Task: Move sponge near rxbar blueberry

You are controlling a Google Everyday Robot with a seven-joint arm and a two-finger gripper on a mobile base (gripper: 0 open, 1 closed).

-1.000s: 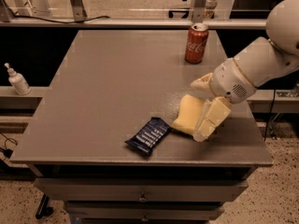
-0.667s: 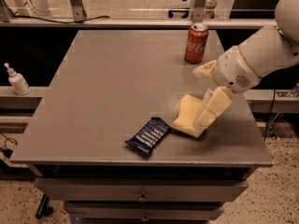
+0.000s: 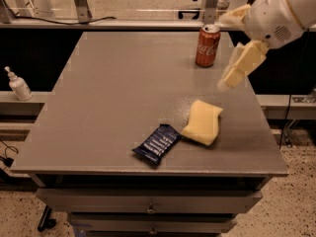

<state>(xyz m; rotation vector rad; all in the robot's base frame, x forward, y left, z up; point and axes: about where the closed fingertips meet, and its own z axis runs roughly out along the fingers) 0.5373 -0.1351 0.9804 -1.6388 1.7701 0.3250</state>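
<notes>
In the camera view, the claw (image 3: 225,51) now hangs high over the far right edge of the tabletop (image 3: 113,93), just right of the red soda can (image 3: 208,46). A second ago it was low, right at the sponge (image 3: 201,122), with one finger against the sponge's right side. Now it is well clear of the sponge, up and away from it. Its two pale yellow fingers (image 3: 244,63) stand wide apart, and nothing is held between them.

The sponge sits about where it was before, on the near right part of the tabletop. Earlier its right side was partly covered by the finger. Now its whole top shows. It is a pale yellow foam pad with soft, wavy edges, and it lies flat and slanted, its long side running from far right to near left. Its near left corner meets the far right end of the blue snack bar (image 3: 157,143), and the two look to be touching there.

The bar has not moved. It lies flat and slanted near the front edge, a dark blue glossy wrapper with pale lettering. The can stands upright, as before.
</notes>
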